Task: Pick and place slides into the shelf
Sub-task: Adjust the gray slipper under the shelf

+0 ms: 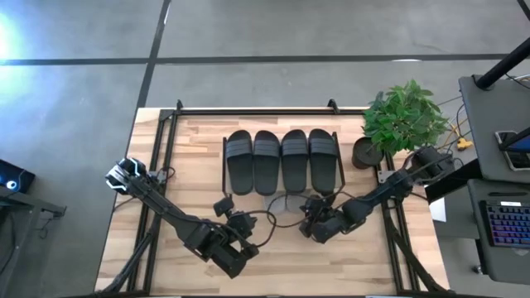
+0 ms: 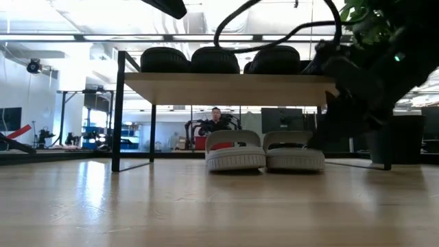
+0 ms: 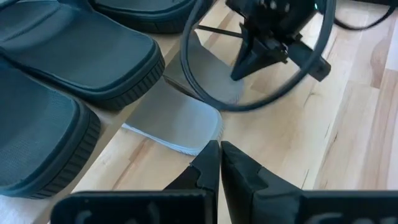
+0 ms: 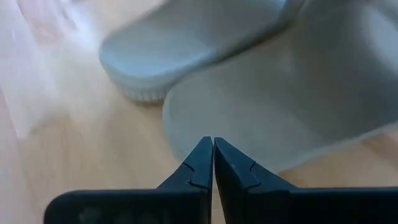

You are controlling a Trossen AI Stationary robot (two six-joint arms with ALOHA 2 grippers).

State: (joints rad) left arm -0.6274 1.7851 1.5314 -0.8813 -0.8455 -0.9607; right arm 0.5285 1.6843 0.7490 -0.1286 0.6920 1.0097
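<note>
Four black slides lie side by side on the shelf's wooden top board, soles down. Two light grey slides rest on their soles on the table under that board, their heel ends sticking out at the near side. My left gripper is shut and stands near-left of the shelf, pointing at a grey slide's heel with a gap between. My right gripper is shut, at the near-right, close before a grey slide's heel. My right gripper's shut fingertips show right in front of the heel end of a light grey slide, which lies flat on the table. Whether they touch it, I cannot tell.
A potted plant stands at the shelf's right end, with its dark pot beside the right arm. Cables loop between the two grippers. A person sits in the room beyond the table. Bare wood lies along the near edge.
</note>
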